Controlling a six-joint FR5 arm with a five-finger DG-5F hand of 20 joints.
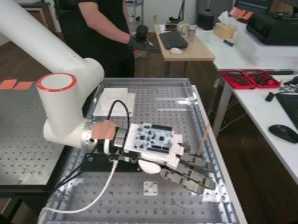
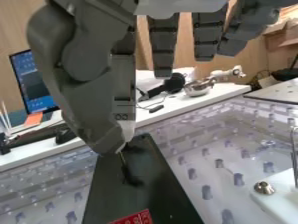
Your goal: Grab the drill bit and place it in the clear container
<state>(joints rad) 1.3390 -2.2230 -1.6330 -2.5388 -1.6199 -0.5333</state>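
We judge grasping step almost done: hand (image 2: 98,117) pinches drill bit (image 2: 122,159) between thumb and finger, over dark plate (image 2: 158,187). Next we should lift gently, carry to clear container.

- Pale print on a red label (image 2: 136,218), on the dark plate (image 2: 159,182); partly cut off, seemingly unreadable.
- No other wording or numbers can be read.
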